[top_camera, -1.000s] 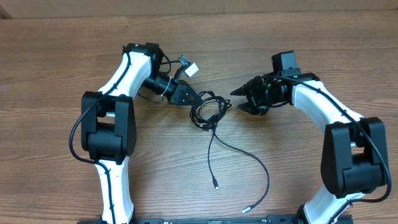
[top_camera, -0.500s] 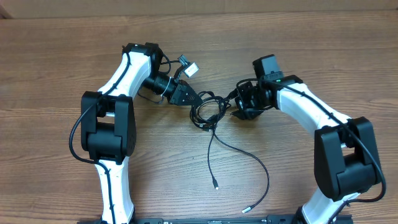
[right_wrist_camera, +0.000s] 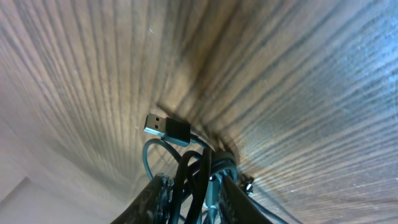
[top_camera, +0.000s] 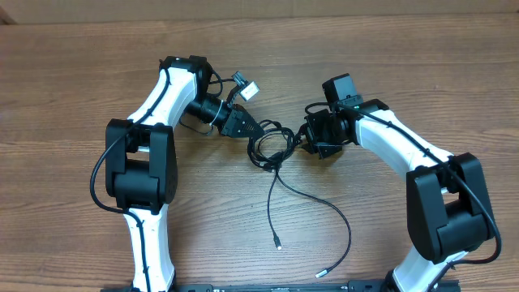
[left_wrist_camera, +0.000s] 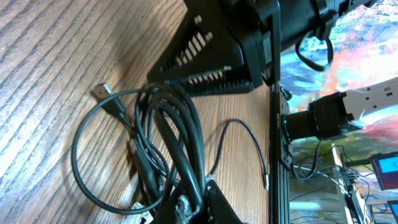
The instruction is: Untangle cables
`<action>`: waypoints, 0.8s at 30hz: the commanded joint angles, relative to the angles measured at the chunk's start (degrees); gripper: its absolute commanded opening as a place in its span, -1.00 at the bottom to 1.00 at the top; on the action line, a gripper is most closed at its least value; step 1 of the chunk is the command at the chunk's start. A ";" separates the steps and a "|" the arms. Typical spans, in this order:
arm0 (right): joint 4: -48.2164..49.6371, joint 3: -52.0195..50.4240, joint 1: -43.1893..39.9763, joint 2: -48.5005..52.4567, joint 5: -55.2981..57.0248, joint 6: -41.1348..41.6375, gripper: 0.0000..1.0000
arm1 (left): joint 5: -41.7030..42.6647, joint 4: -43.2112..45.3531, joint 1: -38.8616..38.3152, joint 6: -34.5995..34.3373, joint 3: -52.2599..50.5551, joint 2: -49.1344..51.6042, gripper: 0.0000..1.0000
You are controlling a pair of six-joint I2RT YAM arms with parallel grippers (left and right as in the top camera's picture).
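The cables (top_camera: 272, 148) lie in a tangle on the table (top_camera: 81, 49), touching the left gripper (top_camera: 255, 131), which squeezes them tight. Across the tangle from it, the right gripper (top_camera: 306, 139) has cables between its fingers. I cannot tell if it pinches them.

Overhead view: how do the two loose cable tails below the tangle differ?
The shorter tail drops almost straight from the tangle; the longer tail bows out in a wide arc toward the robot's right. The shorter tail ends mid-table; the longer tail ends much farther from the tangle. Both are thin, black and lying free.
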 commanded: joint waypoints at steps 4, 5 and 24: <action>-0.66 -0.55 1.36 -0.96 -3.32 -0.44 -0.49 | 1.79 -0.20 0.00 4.52 1.29 0.87 -0.81; -0.96 -0.57 1.36 -0.96 -3.96 -0.46 -0.49 | 1.79 -0.20 0.00 4.52 1.29 0.87 -0.81; -7.13 -0.55 1.33 -0.96 -4.81 -0.87 -0.42 | 1.75 0.39 0.00 3.89 1.29 0.87 -0.85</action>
